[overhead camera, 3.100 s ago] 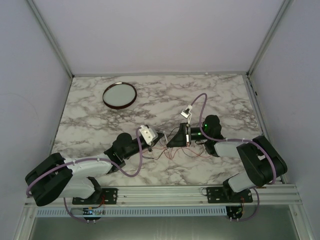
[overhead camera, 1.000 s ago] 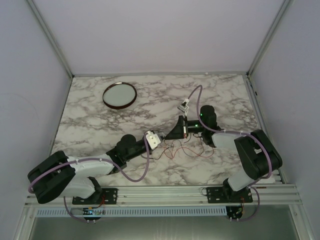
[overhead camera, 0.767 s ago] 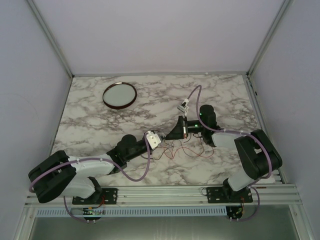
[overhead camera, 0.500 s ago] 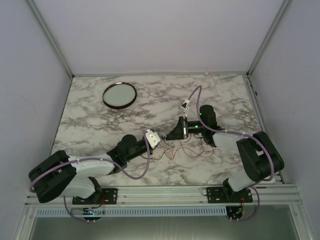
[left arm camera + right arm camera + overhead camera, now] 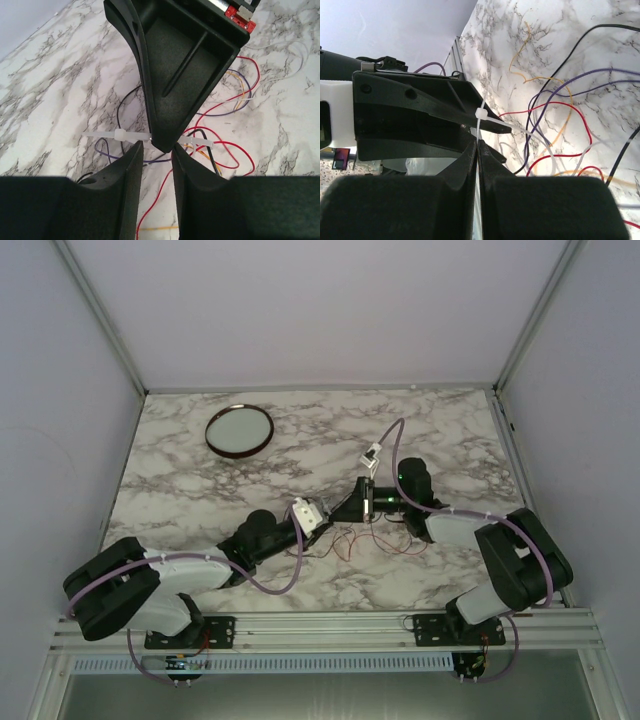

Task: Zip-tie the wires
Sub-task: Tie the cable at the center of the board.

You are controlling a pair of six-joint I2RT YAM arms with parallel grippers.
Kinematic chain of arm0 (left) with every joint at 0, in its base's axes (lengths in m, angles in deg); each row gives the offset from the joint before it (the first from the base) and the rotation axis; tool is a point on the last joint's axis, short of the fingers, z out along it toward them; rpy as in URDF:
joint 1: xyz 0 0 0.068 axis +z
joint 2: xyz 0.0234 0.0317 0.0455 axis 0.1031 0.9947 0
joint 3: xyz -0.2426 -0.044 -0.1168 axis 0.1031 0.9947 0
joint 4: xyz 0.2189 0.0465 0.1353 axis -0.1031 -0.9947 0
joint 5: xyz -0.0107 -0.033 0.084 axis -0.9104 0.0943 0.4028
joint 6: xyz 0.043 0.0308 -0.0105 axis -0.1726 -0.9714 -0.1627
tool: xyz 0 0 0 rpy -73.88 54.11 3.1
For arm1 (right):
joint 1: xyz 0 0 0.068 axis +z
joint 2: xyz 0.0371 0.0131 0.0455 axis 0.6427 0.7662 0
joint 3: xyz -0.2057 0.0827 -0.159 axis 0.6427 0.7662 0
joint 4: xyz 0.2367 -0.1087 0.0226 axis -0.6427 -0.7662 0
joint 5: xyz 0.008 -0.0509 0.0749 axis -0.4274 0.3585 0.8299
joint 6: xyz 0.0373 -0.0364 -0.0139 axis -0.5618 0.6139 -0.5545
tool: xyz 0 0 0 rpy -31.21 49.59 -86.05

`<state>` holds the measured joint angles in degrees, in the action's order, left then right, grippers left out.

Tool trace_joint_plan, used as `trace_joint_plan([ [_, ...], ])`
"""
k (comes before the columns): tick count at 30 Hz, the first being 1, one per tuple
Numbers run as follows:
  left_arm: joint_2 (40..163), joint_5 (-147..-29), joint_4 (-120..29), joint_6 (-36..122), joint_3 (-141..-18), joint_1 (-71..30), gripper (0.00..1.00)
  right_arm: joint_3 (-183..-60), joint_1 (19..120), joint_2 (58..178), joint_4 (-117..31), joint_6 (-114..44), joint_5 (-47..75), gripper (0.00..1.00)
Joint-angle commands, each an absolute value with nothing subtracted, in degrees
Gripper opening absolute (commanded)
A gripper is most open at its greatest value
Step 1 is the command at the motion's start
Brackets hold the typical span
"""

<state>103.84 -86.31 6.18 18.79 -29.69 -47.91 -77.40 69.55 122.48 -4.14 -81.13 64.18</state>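
The wires (image 5: 385, 540) are thin red, purple, orange and black strands lying in loose loops on the marble table, right of centre. A white zip tie (image 5: 481, 114) is held in the air above them (image 5: 555, 103). My right gripper (image 5: 476, 145) is shut on the zip tie's strap just below its head. My left gripper (image 5: 157, 150) is open by a narrow gap, and the tip of the right gripper sits between its fingertips. The zip tie's head (image 5: 120, 135) sticks out to the left there, above the wires (image 5: 232, 145). In the top view both grippers, left (image 5: 325, 512) and right (image 5: 350, 508), meet mid-table.
A round dark-rimmed dish (image 5: 238, 452) sits at the back left of the table. Grey walls close in the table on the left, back and right. A rail runs along the near edge by the arm bases.
My left gripper has moved down and opened until its fingertips bracket the right gripper's tip. The right gripper has stayed shut on the zip tie and shifted only slightly.
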Motion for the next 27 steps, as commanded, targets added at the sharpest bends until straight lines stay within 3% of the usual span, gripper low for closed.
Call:
trace_joint_plan([
  [1,102.9,-86.8,9.6,20.0,-30.5,-48.5,0.33,-76.5,70.0,120.3,-3.0,-79.6,61.9,0.0],
  [15,91.6,-80.9,0.4,24.9,-26.2,-48.2,0.63,-74.0,69.4,118.6,-5.4,-77.0,59.4,0.0],
  [21,83.8,-75.9,-3.5,37.7,-26.2,-44.3,0.72,-72.1,69.1,117.0,-5.1,-75.9,58.4,0.0],
  [27,85.1,-85.7,-0.4,55.7,-27.6,-33.8,0.75,-71.2,69.0,115.7,-2.9,-76.2,58.2,0.0],
])
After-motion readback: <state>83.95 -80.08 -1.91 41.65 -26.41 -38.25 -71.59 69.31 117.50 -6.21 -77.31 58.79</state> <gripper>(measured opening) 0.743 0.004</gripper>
